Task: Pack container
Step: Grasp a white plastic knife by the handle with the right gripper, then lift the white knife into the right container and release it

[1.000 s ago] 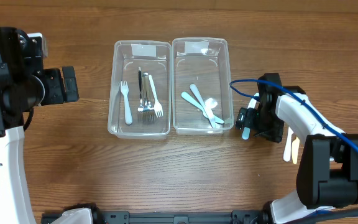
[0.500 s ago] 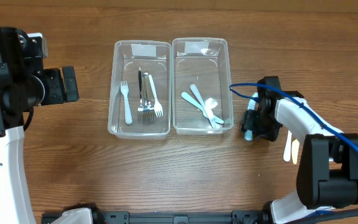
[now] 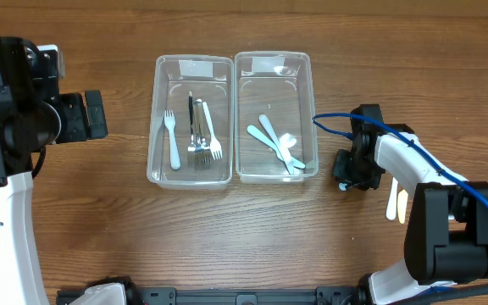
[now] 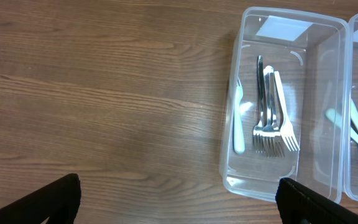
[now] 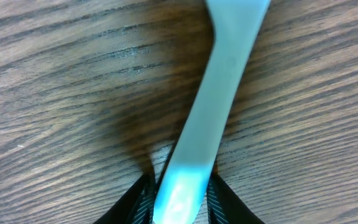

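right claw: mine; fingers still closing around the tip of a light-blue utensil's handle; low over the desk, just beside the right container's near corner
utensil: flat plastic, slanting away from my fingers over bare wood; head out of frame in the wrist view, so type can't be told
left claw: fingers wide apart, holding nothing, parked well left of both tubs
left container: forks inside, some metal, plus one pale-blue one
right container: pale-blue and white plastic pieces lying crossed near the front
loose piece: cream utensil on the desk by my right arm, not packed yet
step (my guess): carry the blue one over the rim into the right tub
risk 1: I'm about to pinch only near the tip, so it may pivot or slip out on the lift
risk 2: I'm close to the wall; the dangling end could catch the rim and shove or tip the light tub
risk 3: a drop from too high could bounce it out
writing: white sticker on the far end of each tub; no text readable, no brand seen
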